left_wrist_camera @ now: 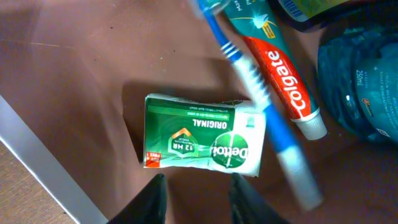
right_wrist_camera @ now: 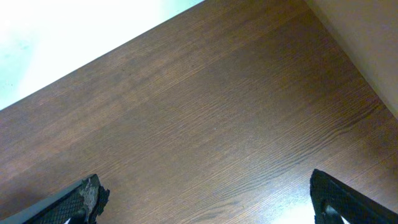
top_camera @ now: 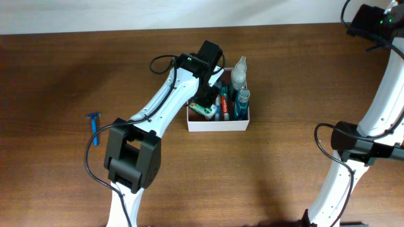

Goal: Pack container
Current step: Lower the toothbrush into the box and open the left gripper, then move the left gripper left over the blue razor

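Note:
The container (top_camera: 218, 125) is a white-walled box at the table's middle; its reddish-brown floor (left_wrist_camera: 81, 74) and one white wall (left_wrist_camera: 37, 165) fill the left wrist view. A green Dettol soap pack (left_wrist_camera: 202, 140) lies flat on that floor, beside a blue toothbrush (left_wrist_camera: 261, 93), a Colgate tube (left_wrist_camera: 280, 74) and a blue bottle (left_wrist_camera: 364, 81). My left gripper (left_wrist_camera: 198, 196) hangs just above the soap (top_camera: 203, 108), jaws apart, holding nothing. My right gripper (right_wrist_camera: 206, 186) is open over bare wood, far off at the back right corner (top_camera: 372, 22).
A clear spray bottle (top_camera: 238, 72) and the blue bottle (top_camera: 242, 104) stand along the container's right side. A blue razor (top_camera: 95, 126) lies on the table at the left. The left arm reaches diagonally over the table to the box.

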Controlling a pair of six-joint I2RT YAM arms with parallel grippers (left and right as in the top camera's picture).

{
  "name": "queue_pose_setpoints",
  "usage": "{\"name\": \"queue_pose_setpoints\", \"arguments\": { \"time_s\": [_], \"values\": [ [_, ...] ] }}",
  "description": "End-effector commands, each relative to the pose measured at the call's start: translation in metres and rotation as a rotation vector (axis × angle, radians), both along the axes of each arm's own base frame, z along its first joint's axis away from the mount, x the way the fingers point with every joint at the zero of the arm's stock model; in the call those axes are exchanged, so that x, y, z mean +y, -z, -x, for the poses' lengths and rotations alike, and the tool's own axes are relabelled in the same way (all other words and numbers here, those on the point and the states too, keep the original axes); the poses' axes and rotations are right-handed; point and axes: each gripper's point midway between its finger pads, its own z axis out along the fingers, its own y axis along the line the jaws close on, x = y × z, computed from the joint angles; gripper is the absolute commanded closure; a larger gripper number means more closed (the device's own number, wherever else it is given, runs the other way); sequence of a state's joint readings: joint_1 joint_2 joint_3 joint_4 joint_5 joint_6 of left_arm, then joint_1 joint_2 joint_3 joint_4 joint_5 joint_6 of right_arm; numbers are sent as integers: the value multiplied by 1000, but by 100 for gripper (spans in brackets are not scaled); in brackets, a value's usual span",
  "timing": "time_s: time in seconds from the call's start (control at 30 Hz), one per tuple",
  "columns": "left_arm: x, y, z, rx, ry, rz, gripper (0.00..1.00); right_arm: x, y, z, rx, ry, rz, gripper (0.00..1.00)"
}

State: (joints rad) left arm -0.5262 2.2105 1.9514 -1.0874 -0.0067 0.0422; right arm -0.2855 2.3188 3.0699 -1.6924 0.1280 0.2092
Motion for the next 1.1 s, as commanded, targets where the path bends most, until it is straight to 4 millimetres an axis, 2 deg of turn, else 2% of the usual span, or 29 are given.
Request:
{"name": "queue_pose_setpoints", "arguments": {
  "time_s": [0.0, 0.03, 0.1, 0.13, 0.27, 0.37, 0.47, 0.6, 0.63, 0.7, 0.83, 1.07],
  "values": [
    [-5, -8, -3, -9, 14, 29, 62, 0, 4, 0, 16, 4, 5, 2],
    [-8, -17, -6, -22, 15, 47, 59, 0, 4, 0, 16, 4, 5, 2],
    [-14, -38, -13, -61, 16, 84, 39, 0, 4, 0, 16, 4, 5, 2],
    [-15, -50, -18, -85, 9, 97, 33, 0, 4, 0, 16, 4, 5, 1],
    [-11, -116, -39, -217, -15, 166, 17, 0, 4, 0, 16, 4, 5, 2],
    [16, -158, -53, -304, -101, 164, 14, 0, 4, 0, 16, 4, 5, 2],
    [59, -186, -62, -354, -194, 142, 13, 0, 4, 0, 16, 4, 5, 2],
    [105, -195, -67, -355, -281, 126, 13, 0, 4, 0, 16, 4, 5, 1],
    [118, -194, -67, -345, -305, 116, 7, 0, 4, 0, 16, 4, 5, 2],
    [143, -189, -64, -310, -353, 93, 5, 0, 4, 0, 16, 4, 5, 2],
    [193, -176, -49, -210, -519, 66, 4, 0, 4, 0, 16, 4, 5, 2],
    [259, -162, -19, -74, -757, 33, 4, 0, 4, 0, 16, 4, 5, 2]
  ]
}}
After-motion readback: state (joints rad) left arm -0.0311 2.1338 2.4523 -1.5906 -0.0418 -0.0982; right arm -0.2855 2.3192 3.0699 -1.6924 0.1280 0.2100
